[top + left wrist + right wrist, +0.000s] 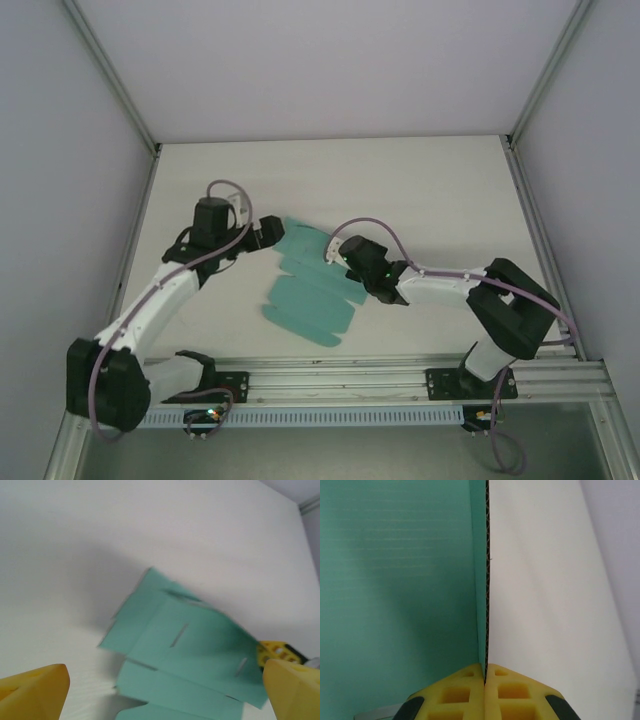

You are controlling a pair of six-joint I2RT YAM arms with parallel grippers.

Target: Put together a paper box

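**PAPER BOX ASSEMBLY – CURRENT STATE: SHEET UNFOLDED, RIGHT TOOL CLAMPED ON ITS EDGE**

**Workpiece.** The paper box [310, 290] is a teal die-cut sheet. It lies on the white table [400, 180], in the near half and roughly centred between the two arms. The sheet runs diagonally from its far end, between the two tools, down to a near end with rounded flaps close to the front rail. In the left wrist view the paper box [190, 650] shows several panels, fold lines and short slots. Whether every panel lies fully flat cannot be told.

**Left tool.** The left tool [268, 232] sits at the far left end of the sheet, just beside it. Its jaws stand wide apart. In the left wrist view the left tool [165, 692] has one yellow finger [35, 687] at each lower corner, with the sheet visible between and beyond them. Nothing is held.

**Right tool.** The right tool [335, 250] sits at the far right edge of the sheet. In the right wrist view the right tool [485, 672] has its yellow pads [455, 695] pressed together on the card. The fluted edge of the paper box [395, 580] rises straight up from between them, with its teal face to the left and bare table to the right
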